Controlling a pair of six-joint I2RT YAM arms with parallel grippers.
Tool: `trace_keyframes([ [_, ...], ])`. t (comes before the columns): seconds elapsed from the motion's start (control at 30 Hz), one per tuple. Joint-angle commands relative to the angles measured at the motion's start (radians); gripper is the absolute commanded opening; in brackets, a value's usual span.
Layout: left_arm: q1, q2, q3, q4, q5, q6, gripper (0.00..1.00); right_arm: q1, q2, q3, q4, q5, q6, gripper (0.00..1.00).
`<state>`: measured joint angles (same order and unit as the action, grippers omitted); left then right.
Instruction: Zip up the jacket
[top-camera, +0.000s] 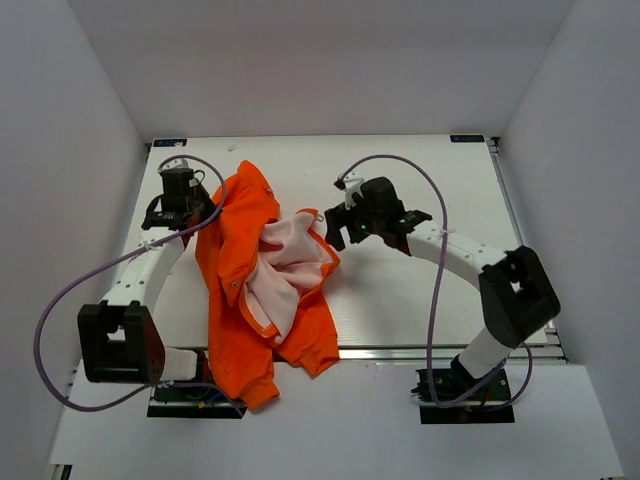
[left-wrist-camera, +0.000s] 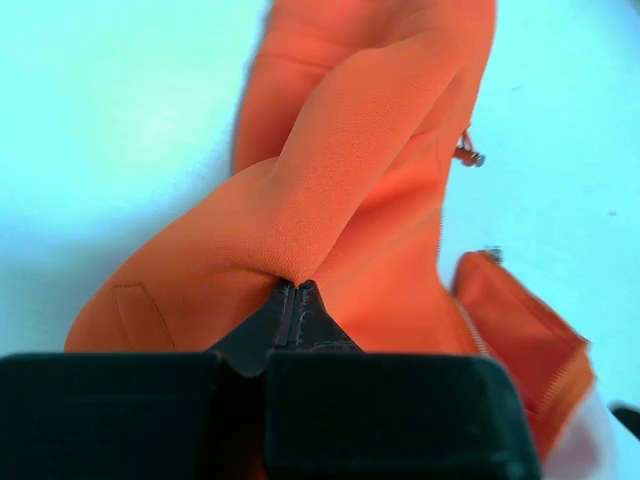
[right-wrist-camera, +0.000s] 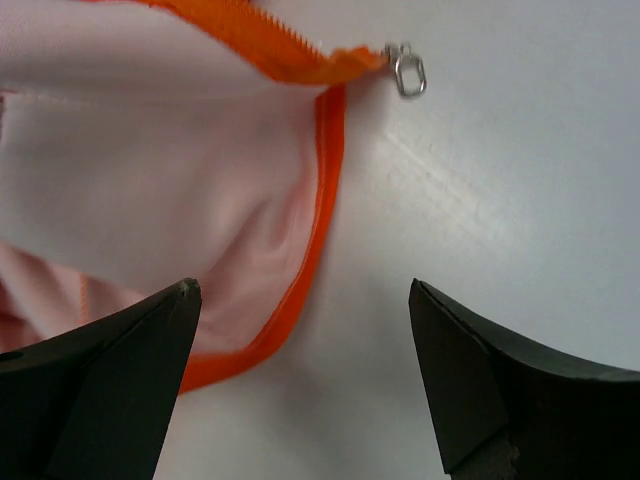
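Top view: the orange jacket (top-camera: 235, 330) lies crumpled and open at centre-left, pink lining (top-camera: 285, 270) showing. My left gripper (top-camera: 195, 215) is at its upper-left edge and my right gripper (top-camera: 338, 232) is just right of it. I see no container anywhere.

Left wrist: the jaws are pinched on a fold of orange cloth. I judge this is loose fabric, not the zipper edge, so pulling may only bunch it.

Right wrist: the jaws are wide and hold nothing. The zipper pull (right-wrist-camera: 408, 70) lies at upper right. Closing here could catch the lining's edge and miss the pull.
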<state>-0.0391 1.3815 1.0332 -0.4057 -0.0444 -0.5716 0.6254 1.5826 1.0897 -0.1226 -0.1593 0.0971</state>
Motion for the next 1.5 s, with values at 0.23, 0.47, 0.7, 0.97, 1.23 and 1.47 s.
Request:
trace_keyframes([
  [0.23,0.002,-0.07,-0.001,0.071,0.043,0.065,0.0,0.011,0.344,0.297,0.262,-0.304,-0.428,0.89],
  [0.47,0.001,-0.059,0.066,0.137,0.185,0.108,0.0,0.077,0.468,0.458,0.249,-0.399,-0.389,0.3],
  [0.7,0.001,-0.073,0.293,0.151,0.397,0.147,0.0,0.088,0.242,0.408,0.276,0.333,-0.304,0.0],
  [0.97,0.001,-0.183,0.392,0.522,0.803,-0.094,0.0,0.08,-0.197,0.263,0.409,0.866,-0.557,0.0],
  [1.23,-0.01,-0.26,0.505,0.684,0.873,-0.231,0.0,0.082,-0.501,0.354,0.235,0.857,-0.514,0.0],
  [1.47,-0.01,-0.283,0.285,0.627,0.715,-0.212,0.0,0.082,-0.515,0.268,-0.085,0.968,-0.403,0.0],
])
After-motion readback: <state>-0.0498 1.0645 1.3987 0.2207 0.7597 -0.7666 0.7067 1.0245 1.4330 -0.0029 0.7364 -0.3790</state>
